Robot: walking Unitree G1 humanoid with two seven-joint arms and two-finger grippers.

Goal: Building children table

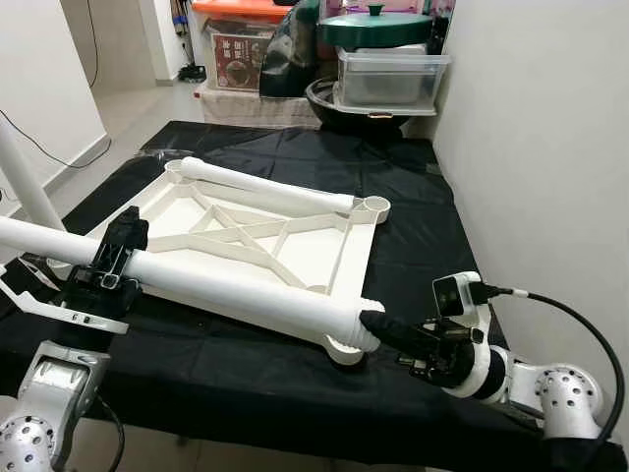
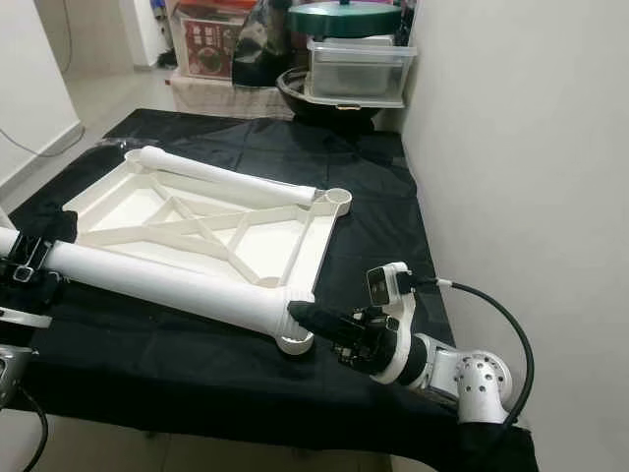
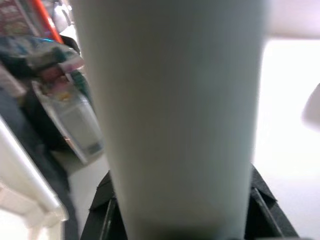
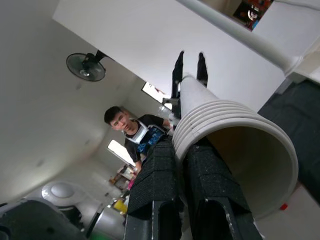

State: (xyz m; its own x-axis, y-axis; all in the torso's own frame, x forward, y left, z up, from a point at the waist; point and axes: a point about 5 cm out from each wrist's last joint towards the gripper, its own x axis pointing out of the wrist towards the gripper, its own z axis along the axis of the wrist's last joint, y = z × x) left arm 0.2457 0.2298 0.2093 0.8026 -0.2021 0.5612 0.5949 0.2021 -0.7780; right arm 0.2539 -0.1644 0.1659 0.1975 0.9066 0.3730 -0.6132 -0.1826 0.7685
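Nearest the head camera: left hand (image 1: 116,258) clamped around long white plastic tube leg (image 1: 226,285); right hand (image 1: 385,329) with both fingers pressed together at the leg's ribbed open end, one finger seemingly inside the rim, judging by the right wrist view.

Large black-draped bench (image 1: 413,226) carrying white plastic ribbed tabletop panel (image 1: 256,231), underside up. Held leg in the air above the panel's near edge, ribbed end just beside near-right round corner socket (image 1: 346,346). Second white tube leg (image 1: 265,187) lying along the far edge.

Recommended for the step in hand: tilt leg upright, centre ribbed end over socket, press straight down, avoid skewing.

Red printed box (image 1: 239,59) beyond the bench: writing too small to read. No brand legible.
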